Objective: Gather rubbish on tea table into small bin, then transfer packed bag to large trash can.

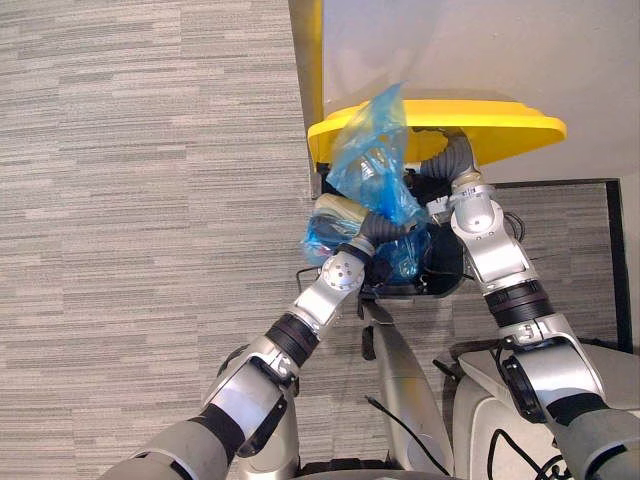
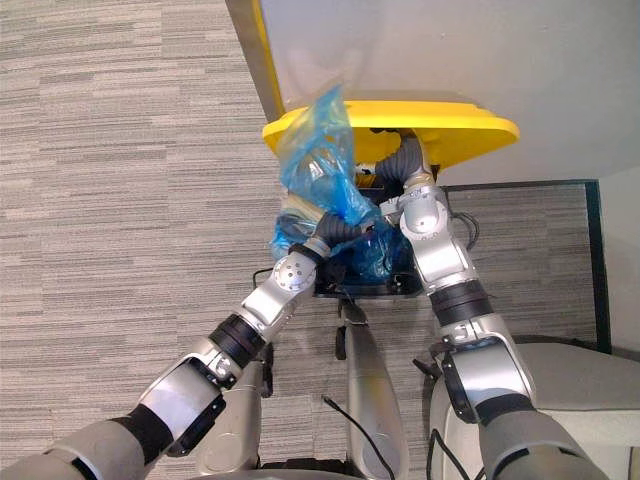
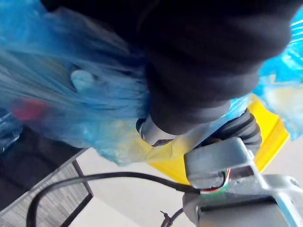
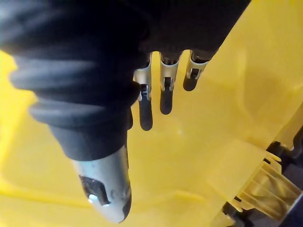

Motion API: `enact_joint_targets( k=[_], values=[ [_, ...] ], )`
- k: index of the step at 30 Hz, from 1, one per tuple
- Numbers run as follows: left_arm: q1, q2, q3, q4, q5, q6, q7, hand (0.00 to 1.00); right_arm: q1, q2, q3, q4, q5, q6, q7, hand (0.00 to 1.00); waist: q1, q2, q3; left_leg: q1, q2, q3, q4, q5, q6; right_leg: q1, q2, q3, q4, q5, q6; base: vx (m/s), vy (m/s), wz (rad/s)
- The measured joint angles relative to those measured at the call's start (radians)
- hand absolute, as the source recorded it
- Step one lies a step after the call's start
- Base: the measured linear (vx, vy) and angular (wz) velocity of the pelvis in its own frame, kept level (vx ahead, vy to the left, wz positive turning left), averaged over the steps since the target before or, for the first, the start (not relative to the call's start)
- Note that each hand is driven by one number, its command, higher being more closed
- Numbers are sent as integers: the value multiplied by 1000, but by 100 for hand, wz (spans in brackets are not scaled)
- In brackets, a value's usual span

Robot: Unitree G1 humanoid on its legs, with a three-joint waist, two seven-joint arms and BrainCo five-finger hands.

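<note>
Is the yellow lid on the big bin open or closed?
Open. The right hand props the yellow lid up from beneath with straight fingers; the left hand clutches the blue bag.

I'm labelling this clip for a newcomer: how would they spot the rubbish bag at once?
Look for the yellow trash-can lid, with the right hand flat under it. Just in front of it, at the left hand, rises the blue plastic bag. Unlike the rigid lid, it is translucent, crinkled and blue.

Grey streaked floor (image 1: 150,200) spreads out to one side — long, narrow bands of it. A pale wall (image 1: 480,50) stands beyond. A thin black frame (image 1: 560,182) borders the floor just below it.
</note>
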Motion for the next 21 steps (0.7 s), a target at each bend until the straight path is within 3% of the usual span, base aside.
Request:
enact_joint_targets(
  k=[13, 21],
  values=[
    [-19, -16, -14, 0, 5, 0, 7, 100, 0, 5, -2, -31, 1, 0, -14, 0, -2, 0, 0, 0, 3, 3, -1, 0, 0, -2, -2, 3, 0, 0, 0, 18, -16, 0],
    [-20, 20, 71, 113, 137, 21, 13, 100, 1, 24, -1, -30, 0, -4, -14, 0, 0, 0, 0, -19, 18, 24, 20, -6, -2, -15, 6, 4, -1, 2, -1, 15, -21, -2]
  ],
)
